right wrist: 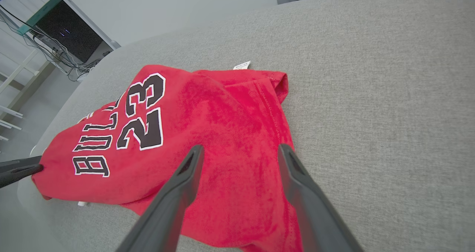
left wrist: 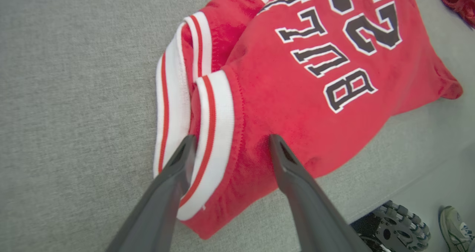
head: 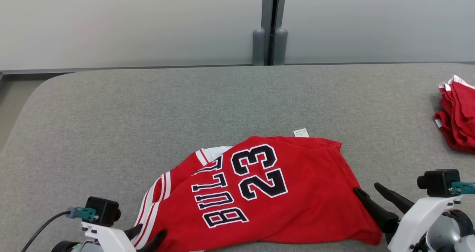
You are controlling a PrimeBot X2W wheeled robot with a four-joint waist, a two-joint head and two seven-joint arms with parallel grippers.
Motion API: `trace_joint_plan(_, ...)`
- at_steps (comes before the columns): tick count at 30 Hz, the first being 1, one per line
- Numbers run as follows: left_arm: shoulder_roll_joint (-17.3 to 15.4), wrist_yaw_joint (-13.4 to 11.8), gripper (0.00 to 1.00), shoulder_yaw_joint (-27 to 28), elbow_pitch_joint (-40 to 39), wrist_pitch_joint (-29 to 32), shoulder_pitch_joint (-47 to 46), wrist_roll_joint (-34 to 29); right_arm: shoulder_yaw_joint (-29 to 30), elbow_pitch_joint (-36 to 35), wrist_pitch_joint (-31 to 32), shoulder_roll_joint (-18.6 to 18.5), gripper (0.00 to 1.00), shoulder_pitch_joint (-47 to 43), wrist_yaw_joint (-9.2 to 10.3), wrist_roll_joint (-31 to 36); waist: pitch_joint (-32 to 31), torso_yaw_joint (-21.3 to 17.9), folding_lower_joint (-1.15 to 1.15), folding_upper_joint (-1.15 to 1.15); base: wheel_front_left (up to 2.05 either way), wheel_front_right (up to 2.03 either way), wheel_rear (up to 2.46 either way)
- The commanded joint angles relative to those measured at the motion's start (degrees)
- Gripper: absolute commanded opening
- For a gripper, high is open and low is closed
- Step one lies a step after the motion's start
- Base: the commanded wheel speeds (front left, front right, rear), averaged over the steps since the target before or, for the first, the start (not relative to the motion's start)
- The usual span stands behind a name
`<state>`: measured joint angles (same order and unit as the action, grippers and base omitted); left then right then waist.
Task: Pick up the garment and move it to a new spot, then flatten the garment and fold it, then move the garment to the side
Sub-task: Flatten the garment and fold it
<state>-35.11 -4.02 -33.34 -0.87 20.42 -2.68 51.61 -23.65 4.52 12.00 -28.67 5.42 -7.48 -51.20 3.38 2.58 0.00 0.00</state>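
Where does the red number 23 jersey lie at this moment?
In the head view the red jersey lies low and central on the grey cushion, between the left tool and the right tool; another red garment sits far right.

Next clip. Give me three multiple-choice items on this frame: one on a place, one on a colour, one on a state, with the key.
1. Where on the grey surface does the second red garment pile lie?
A near left; B far right edge; C centre.
2. The jersey's number 23 is:
A gold; B blue; C black, white-edged.
3. The right gripper's jaws are:
A open over the jersey; B shut on the jersey; C shut, holding nothing.

Key:
B, it sits at the head view's right edge.
C, the digits are black with white outlines.
A, a wide gap shows between them.
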Motion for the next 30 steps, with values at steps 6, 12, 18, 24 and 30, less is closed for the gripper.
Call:
trace_joint_plan(6, -0.5, 2.45, 0.98, -0.48, 2.13, 5.36, -3.85, 3.47, 2.03, -1.53, 2.72, 2.68, 1.0, -0.56, -0.03, 3.11, 1.97, -1.37, 0.0, 0.0, 0.0, 0.0, 0.0)
trace_joint_plan(12, -1.14, 3.57, 0.0, 0.42, 0.59, 5.65, -4.55, 4.91, 3.72, -2.3, 3.97, 4.42, 1.0, -1.21, -0.03, 4.86, 2.74, -1.98, 0.0, 0.0, 0.0, 0.0, 0.0)
trace_joint_plan(18, -2.93, 2.96, 0.0, 3.19, -3.81, 2.69, -5.14, 3.79, 4.6, -2.9, 5.07, 5.64, 1.0, -1.16, -0.03, 6.01, 3.03, -2.91, 0.0, 0.0, 0.0, 0.0, 0.0)
trace_joint_plan(24, -4.21, 3.89, 0.0, 6.04, -5.13, 1.65, -9.57, 3.43, 4.84, -3.39, 5.5, 6.59, 1.0, -0.14, -0.03, 6.87, 4.62, -4.92, 0.0, 0.0, 0.0, 0.0, 0.0)
trace_joint_plan(30, -3.66, 7.16, 0.0, 4.79, 2.33, 4.39, -18.68, 1.71, 4.0, -3.32, 5.12, 7.61, 1.0, 1.73, -0.03, 7.2, 7.56, -8.09, 0.0, 0.0, 0.0, 0.0, 0.0)
